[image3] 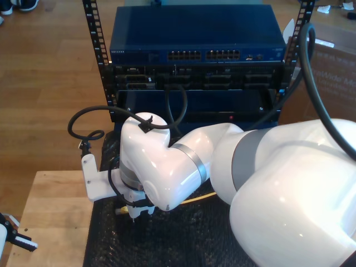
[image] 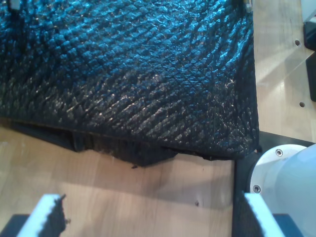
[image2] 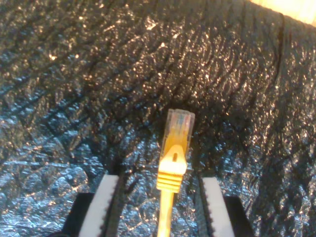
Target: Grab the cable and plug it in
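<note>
The cable's clear-and-yellow plug (image2: 177,129) lies on a black textured mat (image2: 59,98), pointing away from my second gripper (image2: 159,178). That gripper is open, its white pads (image2: 105,202) standing on either side of the yellow cable (image2: 167,212) with a gap on each side. In the exterior view the big white second arm reaches down to the mat (image3: 105,245), its gripper (image3: 133,214) beside a bit of the yellow cable (image3: 203,196). My first gripper (image: 150,197) is open and holds nothing, above bare wood beside the mat (image: 128,74).
A blue network switch (image3: 194,53) with rows of ports sits in a rack behind the mat. Black arm cables (image3: 89,119) loop in front of it. A white arm base (image: 289,173) stands by the mat's corner. A gripper part (image3: 12,236) shows at the exterior view's lower left.
</note>
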